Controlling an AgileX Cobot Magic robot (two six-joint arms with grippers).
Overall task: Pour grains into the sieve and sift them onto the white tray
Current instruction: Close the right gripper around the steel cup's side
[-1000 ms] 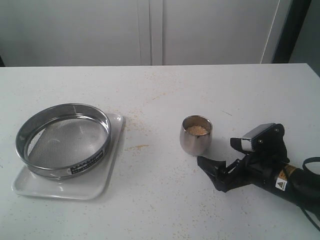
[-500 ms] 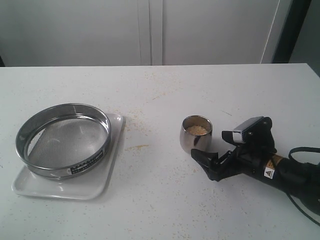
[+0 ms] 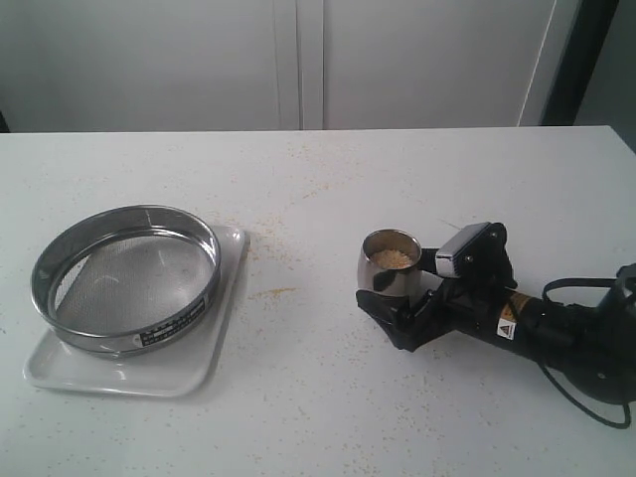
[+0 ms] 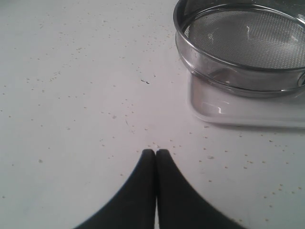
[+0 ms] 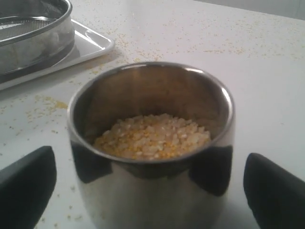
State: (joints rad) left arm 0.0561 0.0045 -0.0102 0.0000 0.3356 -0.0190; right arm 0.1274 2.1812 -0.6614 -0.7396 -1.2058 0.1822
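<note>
The exterior camera stands high at the 6 o'clock edge of the worktop [image 3: 318, 179]. It faces 12 o'clock toward the pale doors [image 3: 298, 60], far enough off to take in the sieve [image 3: 126, 278] at 9 o'clock and the steel cup [image 3: 390, 266] just past 3. The left wrist camera rides low behind the left hand [image 4: 156, 152], looking along the worktop. It shares the sieve and the white tray [image 4: 238, 112] with the exterior view. The right wrist camera sits very near the cup, behind the right hand [image 5: 150, 191], and shares the cup, sieve rim and tray corner with the exterior view.
</note>
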